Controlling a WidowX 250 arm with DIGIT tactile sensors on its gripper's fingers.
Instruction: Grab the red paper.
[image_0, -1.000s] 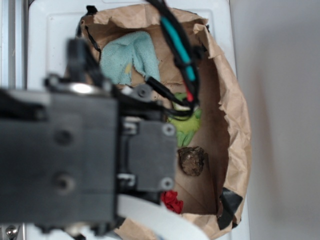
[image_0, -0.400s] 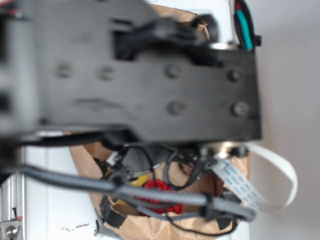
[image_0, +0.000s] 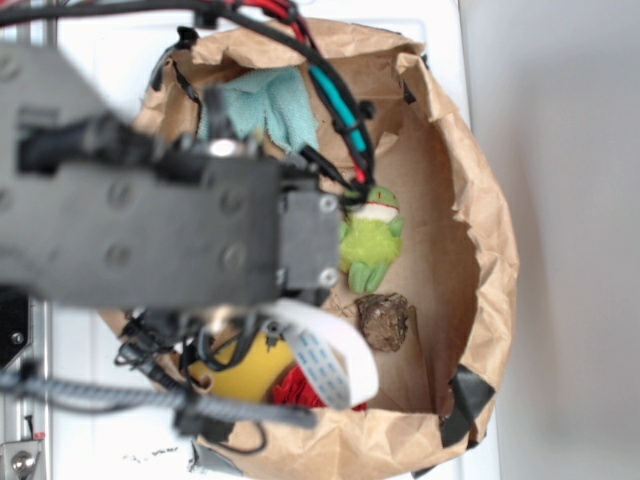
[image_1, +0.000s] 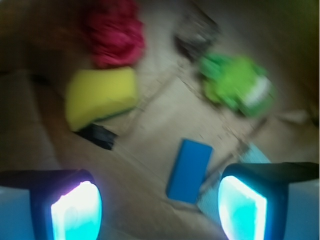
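Trouble, from where I sit, is mostly about aim. My gripper (image_1: 160, 210) hangs with its fingers (image_1: 77, 210) spread wide and nothing between them, over the floor of the crumpled brown paper bag (image_0: 480, 240) that holds everything. The red paper (image_1: 114, 32) lies well ahead of the fingers in the wrist view, touching or just beside the yellow sponge (image_1: 102, 97). From the exterior camera I see only a sliver of red paper near the bag's lower edge, tucked behind the white ribbon cable (image_0: 325, 360) and the arm, beside the sponge.

What worries me:

- The sponge sits between my fingers and the red paper. If I close short, I judge I would pinch the sponge instead, or both together.
- The wrist view is blurred, so I cannot read the ball's edges well; a misjudged descent could push it against the bag wall rather than straddle it.
- The blue block (image_1: 189, 170) lies just ahead of the fingers, the green plush toy (image_0: 370, 240) and the brown lumpy ball (image_0: 384, 320) are nearby, and a light blue cloth (image_0: 270, 110) lies at the far edge. A wide sweep could drag any of them.
- The bag wall near the lower edge looks soft and folded; a finger could catch it.
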